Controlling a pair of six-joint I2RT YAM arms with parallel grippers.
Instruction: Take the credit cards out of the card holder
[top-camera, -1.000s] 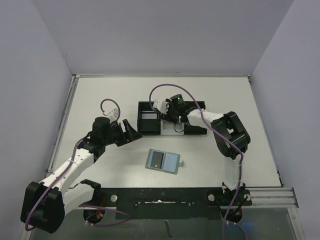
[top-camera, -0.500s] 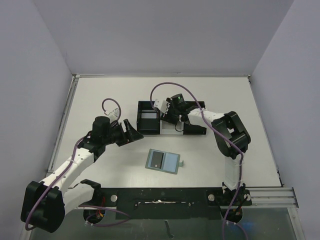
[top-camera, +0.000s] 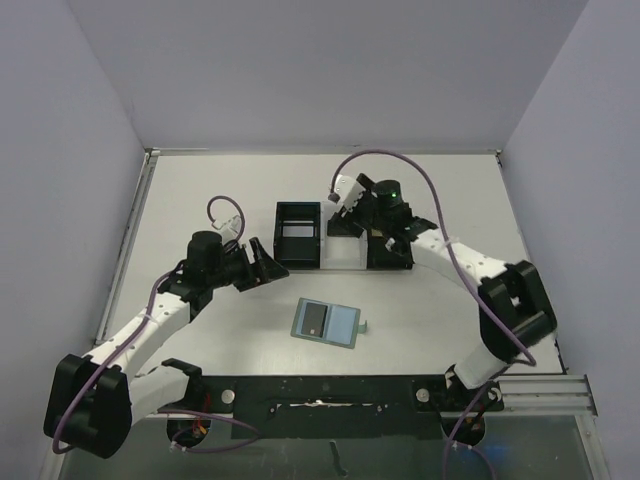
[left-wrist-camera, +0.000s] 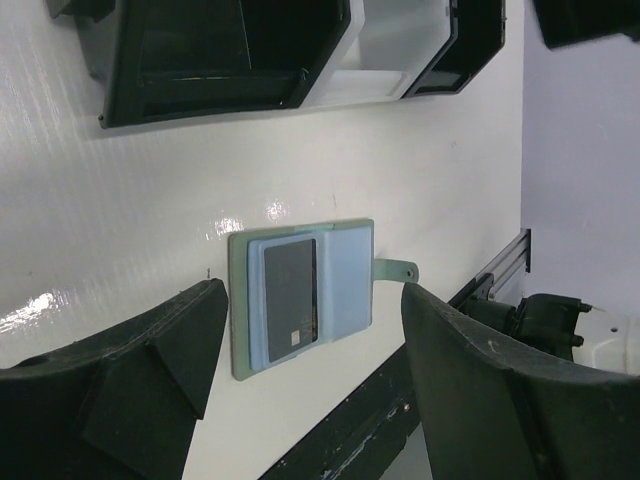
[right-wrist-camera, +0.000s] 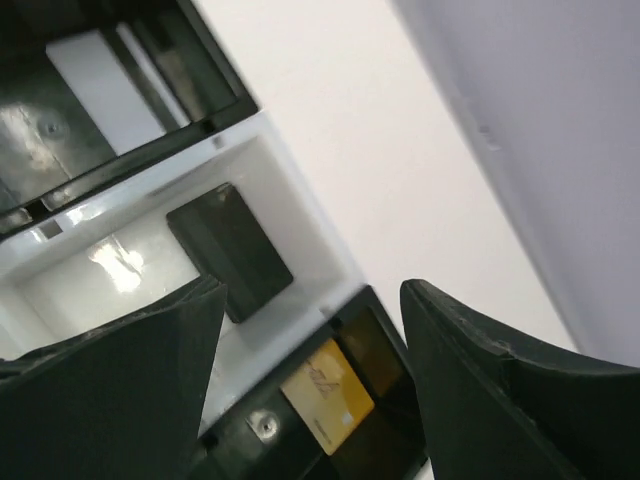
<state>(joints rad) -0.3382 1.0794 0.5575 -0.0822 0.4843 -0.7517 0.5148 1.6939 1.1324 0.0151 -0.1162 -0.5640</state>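
Observation:
The teal-grey card holder (top-camera: 327, 322) lies open on the table, and a black credit card (left-wrist-camera: 290, 298) sits in its left pale blue pocket; the other pocket looks bare. My left gripper (top-camera: 266, 259) hovers up and to the left of the card holder (left-wrist-camera: 300, 296), open and empty. My right gripper (top-camera: 352, 221) hangs open over the row of boxes, holding nothing. Under it a black card (right-wrist-camera: 230, 250) lies in the white box and a gold card (right-wrist-camera: 327, 395) in a black box. A pale card (top-camera: 297, 229) rests in the left black box.
Three boxes stand in a row at mid-table: a black box (top-camera: 298, 236), a white box (top-camera: 344, 252) and a second black box (top-camera: 391, 256). The holder's small tab (top-camera: 364, 326) points right. A black rail (top-camera: 330, 392) runs along the near edge. Grey walls enclose the table.
My right gripper has opened wider and moved right and away from the left black box, as its arm swung out to the right. The left arm has hardly moved.

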